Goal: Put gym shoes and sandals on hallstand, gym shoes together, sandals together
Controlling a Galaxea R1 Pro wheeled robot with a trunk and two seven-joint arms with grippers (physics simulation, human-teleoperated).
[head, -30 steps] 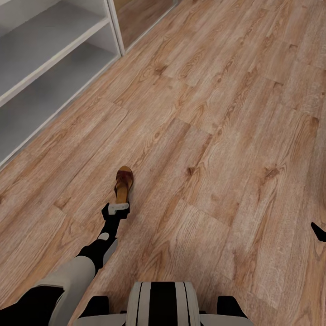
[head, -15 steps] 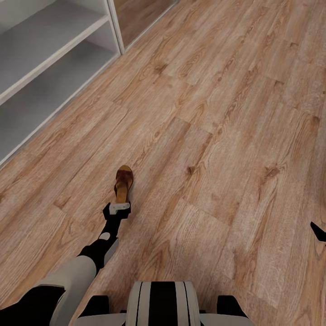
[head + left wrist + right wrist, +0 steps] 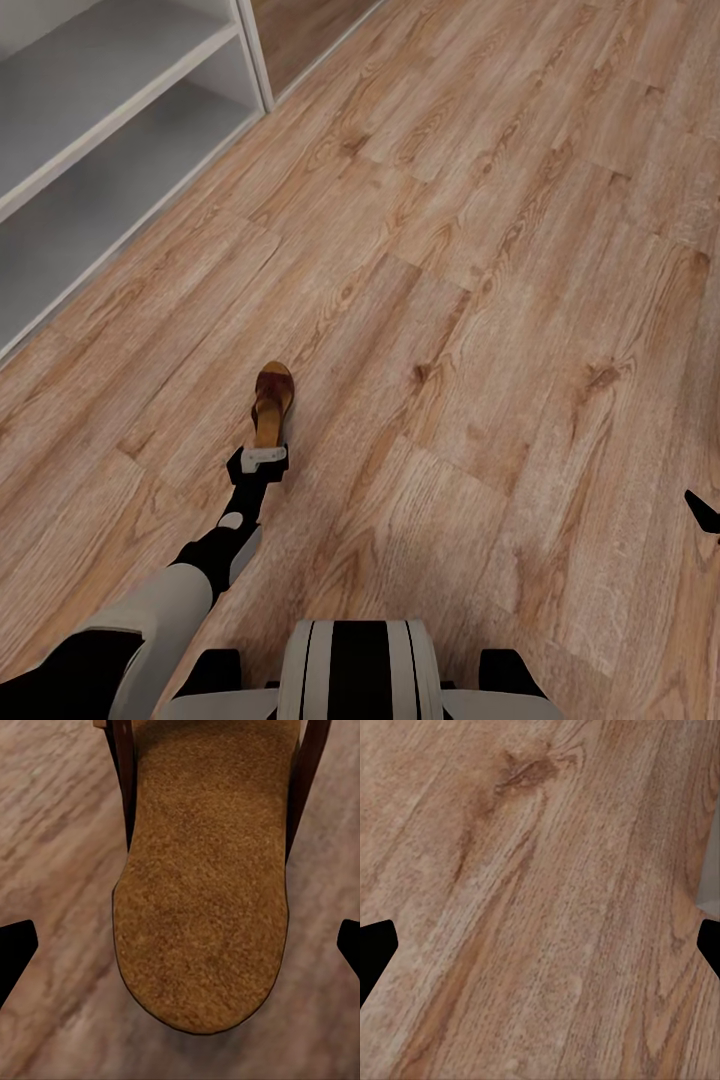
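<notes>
A single dark brown sandal (image 3: pixel 272 405) lies on the corridor floor (image 3: pixel 480 300), toe pointing away from the robot; its wide strap crosses the front half and the tan footbed shows behind it; in the left wrist view the sandal (image 3: pixel 202 885) appears from directly above, heel end rounded and nearest the camera, footbed rough and fibrous, dark strap edges running down both sides.

The left end effector (image 3: pixel 262 458) sits just at the sandal's heel in the head view; whether it touches the sandal cannot be told; in the left wrist view the left end effector (image 3: pixel 180 949) has its two black fingertips (image 3: pixel 15 952) spread wide, one at each edge of the picture, with the heel between them and clear of both.

The right end effector (image 3: pixel 540 945) is likewise spread, its dark fingertips (image 3: pixel 373 952) far apart over bare wood-grain planks; a black tip of it (image 3: pixel 703 510) shows at the right edge of the head view, well apart from the sandal.

The hallstand (image 3: pixel 110 120), grey-white with two open shelf levels, stands at the upper left of the head view, its lower shelf close to the floor.
</notes>
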